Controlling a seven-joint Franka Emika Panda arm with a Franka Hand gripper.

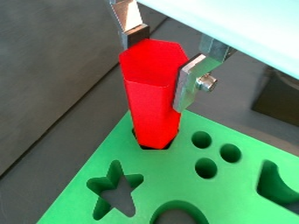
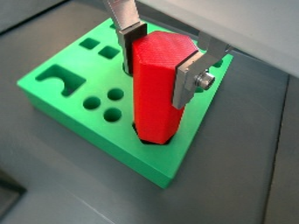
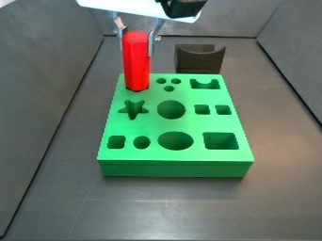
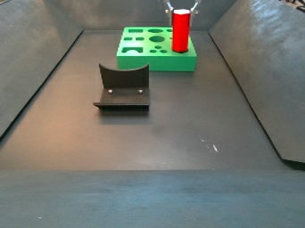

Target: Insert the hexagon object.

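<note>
Careful: gripper (image 2: pixel 160 54) jaws are clamped on the hexagon object (image 2: pixel 160 87), upright, tip entering a corner hole of the green block (image 2: pixel 70 92). Misaligned flats could jam it; watch yaw.

One red hexagon object (image 3: pixel 135 60), one green block (image 3: pixel 176 141), one dark grey curved holder (image 4: pixel 121 87), and one hand (image 3: pixel 136 34) above the block.
</note>
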